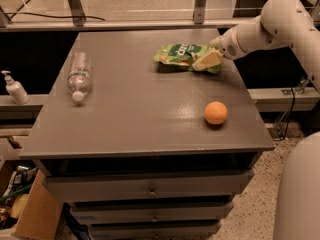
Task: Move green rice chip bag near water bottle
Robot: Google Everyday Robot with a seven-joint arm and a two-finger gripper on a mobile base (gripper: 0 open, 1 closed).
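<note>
The green rice chip bag lies flat on the grey cabinet top, at the back right. My gripper is at the bag's right end, low over it and overlapping its edge; the white arm reaches in from the right. The water bottle lies on its side at the left of the top, white cap pointing to the front. A wide stretch of bare top separates bag and bottle.
An orange ball sits at the front right of the top. A small white pump dispenser stands on a ledge left of the cabinet. Drawers are below the top, and a cardboard box is on the floor at lower left.
</note>
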